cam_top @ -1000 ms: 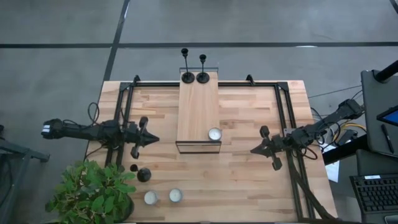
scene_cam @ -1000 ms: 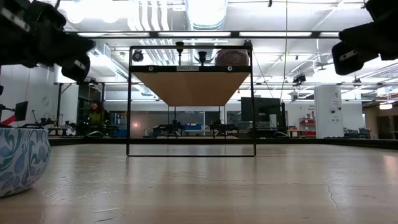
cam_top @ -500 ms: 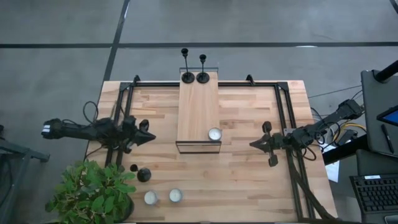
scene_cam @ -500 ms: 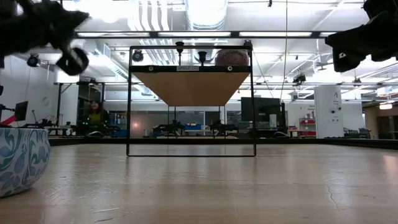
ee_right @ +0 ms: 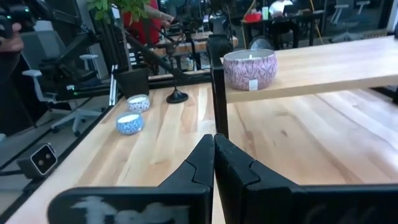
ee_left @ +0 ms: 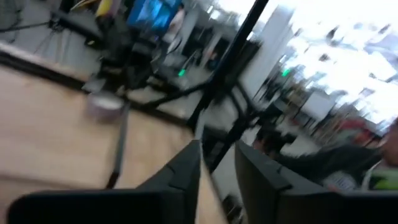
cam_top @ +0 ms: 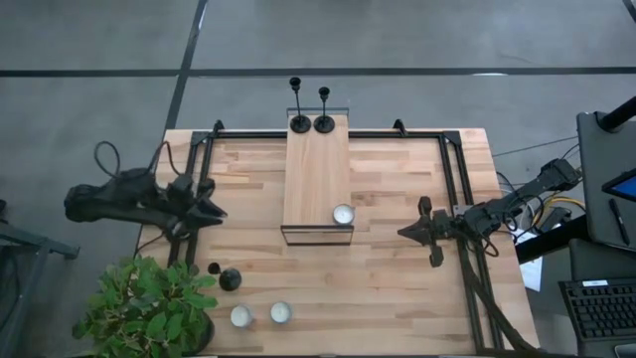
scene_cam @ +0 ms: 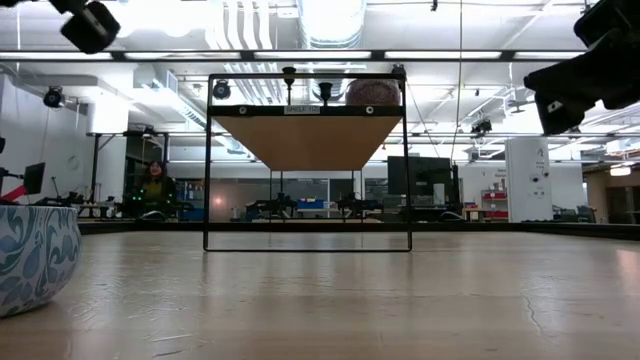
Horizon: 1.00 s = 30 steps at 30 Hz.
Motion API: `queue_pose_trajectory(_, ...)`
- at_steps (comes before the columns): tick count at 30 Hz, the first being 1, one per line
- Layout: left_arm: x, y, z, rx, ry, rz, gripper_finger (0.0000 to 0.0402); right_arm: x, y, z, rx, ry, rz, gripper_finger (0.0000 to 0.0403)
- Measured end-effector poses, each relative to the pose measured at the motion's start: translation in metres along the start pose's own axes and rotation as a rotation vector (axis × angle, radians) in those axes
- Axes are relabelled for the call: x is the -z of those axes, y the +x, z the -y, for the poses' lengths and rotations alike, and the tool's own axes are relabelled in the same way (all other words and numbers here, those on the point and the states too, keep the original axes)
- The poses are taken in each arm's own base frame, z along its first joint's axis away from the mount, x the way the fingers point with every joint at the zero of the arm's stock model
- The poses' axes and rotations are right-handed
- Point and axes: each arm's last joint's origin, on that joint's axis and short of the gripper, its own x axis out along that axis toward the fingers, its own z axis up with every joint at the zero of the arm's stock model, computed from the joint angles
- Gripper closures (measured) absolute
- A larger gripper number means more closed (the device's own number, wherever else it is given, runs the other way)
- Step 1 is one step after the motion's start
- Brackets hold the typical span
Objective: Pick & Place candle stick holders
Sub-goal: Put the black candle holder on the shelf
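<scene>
— On the raised wooden shelf [cam_top: 318, 174], at its far end, two candle stick holders [cam_top: 310, 122] are seen standing upright side by side; a third holder [cam_top: 230, 279] is seen on the table [cam_top: 397, 288] near the plant [cam_top: 149, 308], just beside two white tealights [cam_top: 260, 315]. How can they be expected to handle?

— They are judged light and rigid, but top-heavy on a thin stem, so easily tipped. The stem is best taken low, just above the round base.

— And the grippers?

— The left gripper [cam_top: 211, 211] is held above the table's left side with a narrow gap between its fingers, nothing in them. The right gripper [cam_top: 405, 233] hovers right of the shelf, its fingers pressed together and empty.

— Is any writing legible?

— A small label is seen on the candle tin [ee_right: 250, 68] on the shelf, but it cannot be read.
</scene>
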Motion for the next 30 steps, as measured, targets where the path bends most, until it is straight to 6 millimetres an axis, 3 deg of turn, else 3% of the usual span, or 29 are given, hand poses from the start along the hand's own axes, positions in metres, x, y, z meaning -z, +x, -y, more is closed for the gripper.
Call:
queue_pose_trajectory(6,-0.006,-0.025,0.009,-0.115,-0.078,-0.202,0.0248,0.0,0.0,0.0,0.0,0.019,-0.001,0.0394)
queue_pose_trajectory(14,0.017,-0.053,0.004,-0.34,-0.348,-0.537,0.0243,0.0,0.0,0.0,0.0,0.019,0.0,0.0394)
queue_pose_trajectory(21,0.035,-0.053,-0.002,-0.356,-0.533,-0.689,0.0243,0.0,0.0,0.0,0.001,0.018,-0.003,0.0394)
queue_pose_trajectory(30,0.036,-0.051,-0.002,-0.351,-0.568,-0.684,0.0244,0.004,0.002,0.0,0.009,-0.006,-0.038,0.0394)
